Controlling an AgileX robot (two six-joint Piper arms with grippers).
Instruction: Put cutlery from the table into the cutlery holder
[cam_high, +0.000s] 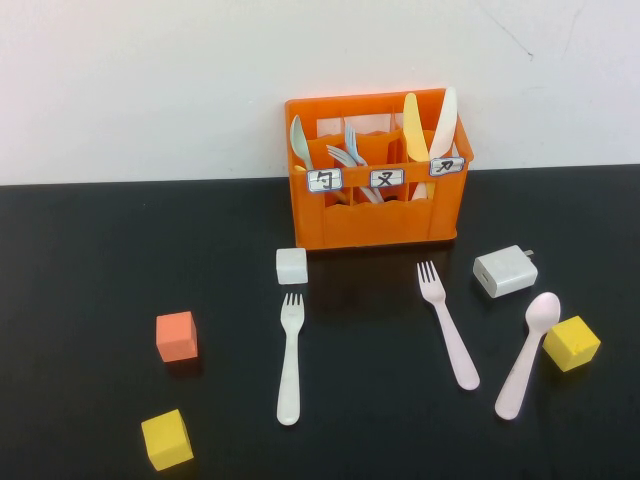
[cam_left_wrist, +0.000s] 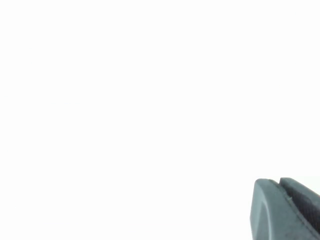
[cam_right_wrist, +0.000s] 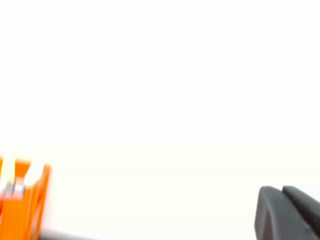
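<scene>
On the black table (cam_high: 90, 250) lie a cream-white fork (cam_high: 290, 360), a pale pink fork (cam_high: 447, 325) and a pale pink spoon (cam_high: 527, 352), all in front of the orange cutlery holder (cam_high: 372, 218), which holds several utensils behind three white labels. Neither arm shows in the high view. My left gripper (cam_left_wrist: 280, 182) is shut with nothing in it, seen only against white in the left wrist view. My right gripper (cam_right_wrist: 282, 190) is likewise shut and empty, and a corner of the cutlery holder (cam_right_wrist: 27, 200) shows far off in the right wrist view.
A white cube (cam_high: 291, 265) sits just behind the cream fork's tines. A white charger block (cam_high: 505, 270) lies between the pink fork and spoon. An orange cube (cam_high: 176, 336) and a yellow cube (cam_high: 166, 439) stand front left; another yellow cube (cam_high: 571, 343) touches the spoon's right side.
</scene>
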